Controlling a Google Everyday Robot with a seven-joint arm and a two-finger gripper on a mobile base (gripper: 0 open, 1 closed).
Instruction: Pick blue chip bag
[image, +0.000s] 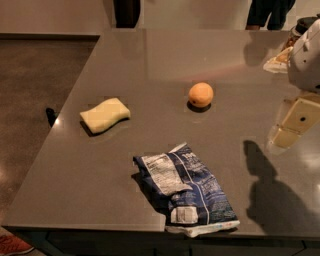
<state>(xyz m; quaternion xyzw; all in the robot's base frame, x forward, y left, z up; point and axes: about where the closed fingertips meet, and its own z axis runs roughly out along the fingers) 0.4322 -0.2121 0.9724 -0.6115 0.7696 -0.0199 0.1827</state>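
The blue chip bag lies crumpled and flat near the table's front edge, its white nutrition panel facing up and a white barcode patch near its white sealed edge. My gripper hangs above the table at the far right of the view, well to the right of the bag and a little beyond it. It does not touch the bag and casts a shadow on the table below it. Part of the arm is cut off by the right edge.
A pale yellow sponge lies at the left and an orange sits mid-table beyond the bag. The grey table ends at a front edge just below the bag. People's legs stand at the far side.
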